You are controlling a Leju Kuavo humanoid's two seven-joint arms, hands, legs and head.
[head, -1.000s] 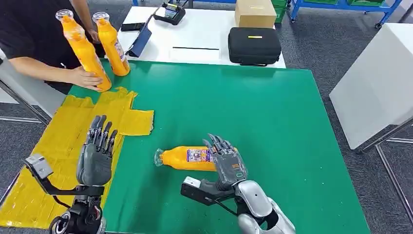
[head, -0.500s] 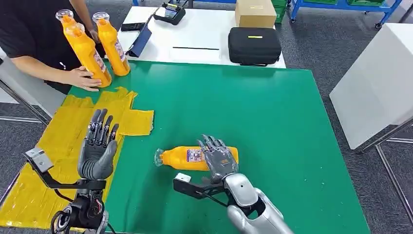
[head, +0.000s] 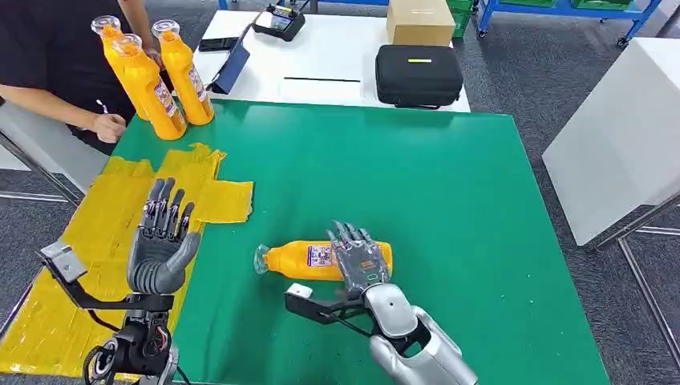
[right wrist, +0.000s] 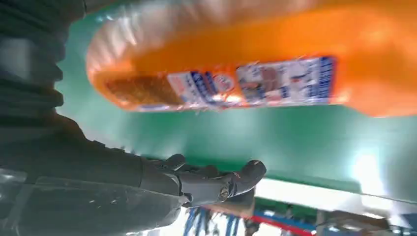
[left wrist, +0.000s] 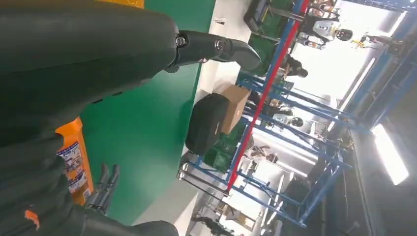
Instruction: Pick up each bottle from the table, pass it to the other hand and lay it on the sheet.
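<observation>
Far left: person's hand (head: 107, 127) on the table edge, body cut off by frame. Three upright bottles (head: 152, 88) beside it, the rear one mostly hidden. Yellow sheet (head: 80, 241) partly covered by left hand (head: 160, 245), raised, fingers spread, holding nothing. Centre: orange bottle (head: 309, 259) lies on green table (head: 449, 200), cap leftward; right hand (head: 359, 261) over its base end, fingers extended. Contact unclear; wrist view blurred.

The head camera is looking down from high over the green table (head: 449, 200) — both wrist cameras are sitting close behind their hands, sharing with it the lying orange bottle (right wrist: 255, 64).
</observation>
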